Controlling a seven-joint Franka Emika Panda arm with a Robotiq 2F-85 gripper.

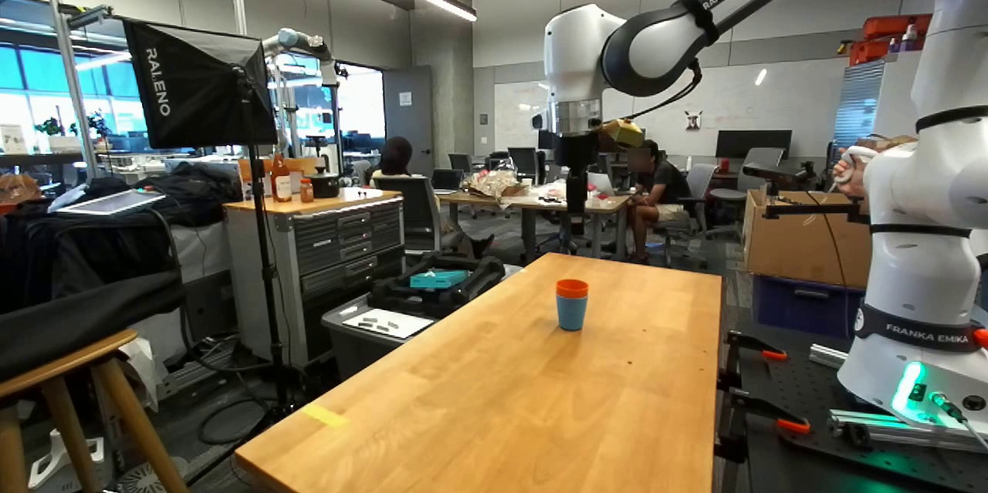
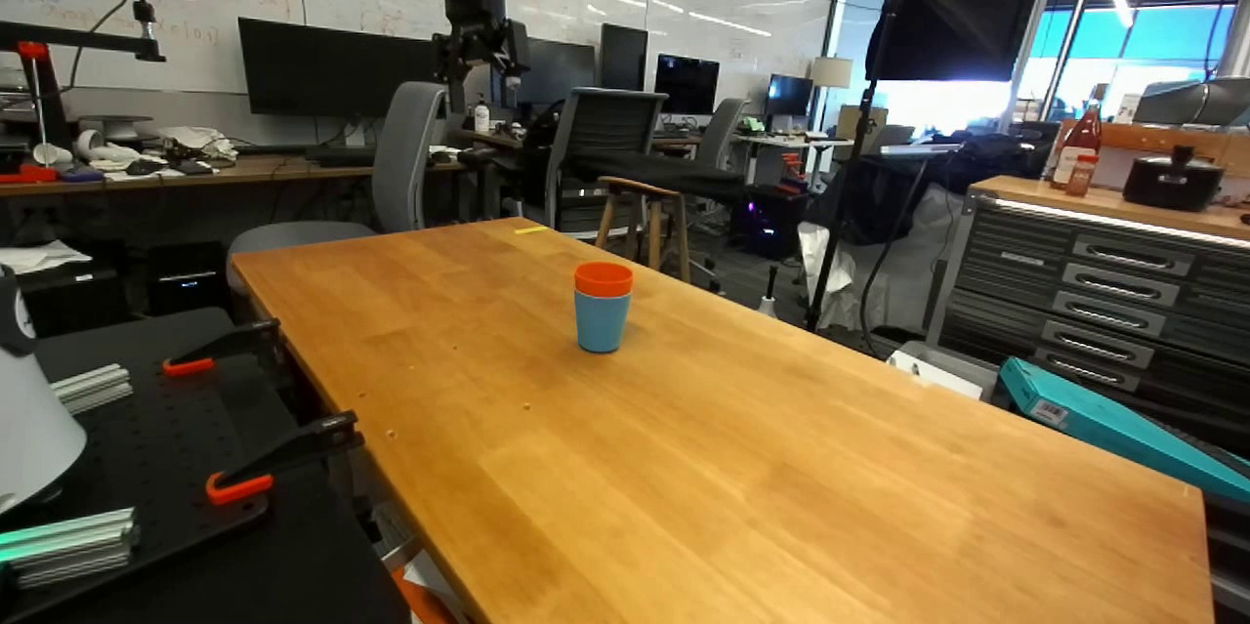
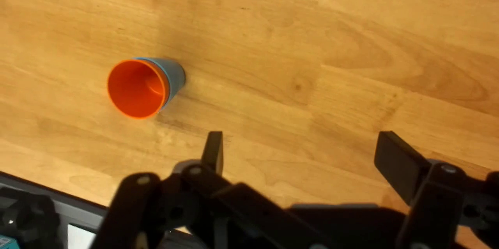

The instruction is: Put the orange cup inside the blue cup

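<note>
Arm [image 1: 656, 53] up, stretched out from base [image 1: 880, 369], base light [image 1: 909, 385] green. Wrist [image 1: 573, 61] vertical, claw [image 3: 300, 134] hanging straight down in both exterior views; wrist view shows fingers [image 3: 399, 165] spread wide, well apart.

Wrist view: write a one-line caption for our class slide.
Orange cup nested in blue cup on the wooden table; the hand open, holding neither.

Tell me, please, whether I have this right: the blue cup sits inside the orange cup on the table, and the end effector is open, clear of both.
The nesting is reversed: the orange cup sits inside the blue cup, as the wrist view shows. They do stand on the table, with the end effector open, clear of both.
</note>
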